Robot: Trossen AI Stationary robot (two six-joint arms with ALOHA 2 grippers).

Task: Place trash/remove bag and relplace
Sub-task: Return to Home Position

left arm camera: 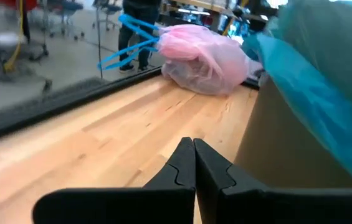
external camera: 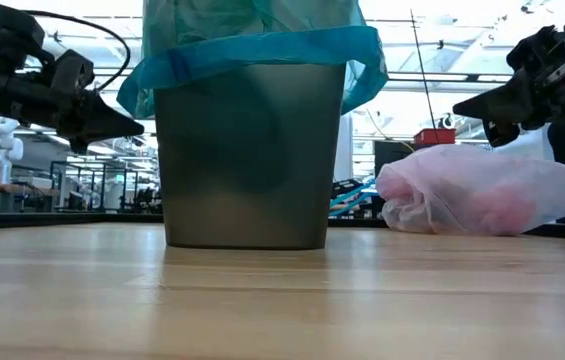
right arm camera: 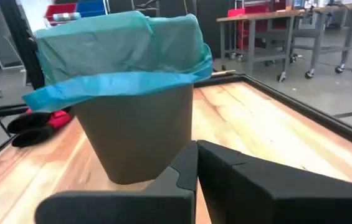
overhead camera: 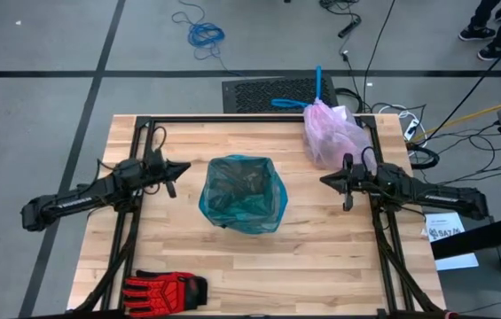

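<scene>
Pink liner bag point(overhead camera: 332, 133) lay bunched at the table's point(overhead camera: 321, 266) far right corner in the high view, blue drawstrings point(overhead camera: 299, 96) trailing off the edge, just behind my right gripper point(overhead camera: 330, 181). Teal bag point(overhead camera: 242, 193) sat mid-table, left gripper point(overhead camera: 176, 174) near it, not touching. Low view: teal top folded over the trash bin point(external camera: 247, 170) rim, pink bag puffed out on the wood. Wrist views: both sets of fingers pressed together, nothing held. I judged the swap done, w/ only parking the arms left.

The left tool point(left arm camera: 192, 149), fingers pressed together, hangs over the bench point(left arm camera: 119, 143) beside the bin point(left arm camera: 288, 146) with its teal liner point(left arm camera: 325, 68). Farther off lies the pink bag point(left arm camera: 204, 59), blue drawstrings point(left arm camera: 129, 43) sticking out.
</scene>
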